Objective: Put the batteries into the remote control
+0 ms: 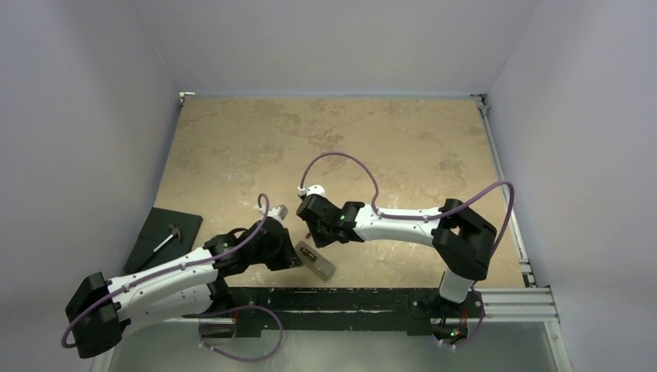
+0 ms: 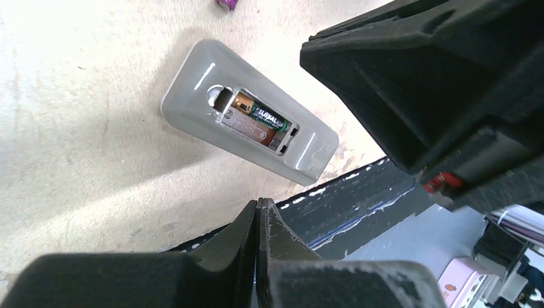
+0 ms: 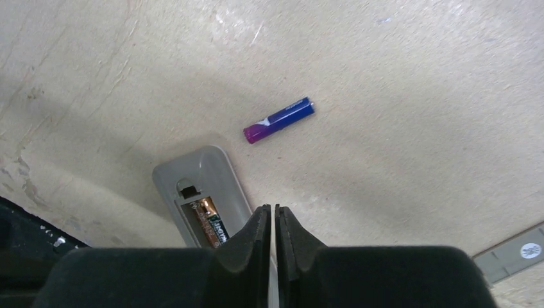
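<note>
The remote control [image 2: 212, 109] lies grey back up near the table's front edge, its battery recess open. It also shows in the top view [image 1: 316, 262] and the right wrist view [image 3: 205, 173]. The dark green battery [image 2: 256, 117] with a copper end lies in the recess [image 3: 212, 224]. The purple-blue battery [image 3: 279, 119] lies loose on the table just beyond the remote, and its end shows in the left wrist view [image 2: 226, 3]. My left gripper [image 2: 260, 202] is shut and empty, beside the remote [image 1: 288, 258]. My right gripper [image 3: 269, 208] is shut and empty, above the remote's far end [image 1: 310, 229].
A black mat [image 1: 151, 240] with a small tool [image 1: 166, 239] lies at the left front. A flat grey piece [image 3: 513, 256] with a white mark shows at the right wrist view's lower right. The black front rail [image 1: 349, 298] runs just in front of the remote.
</note>
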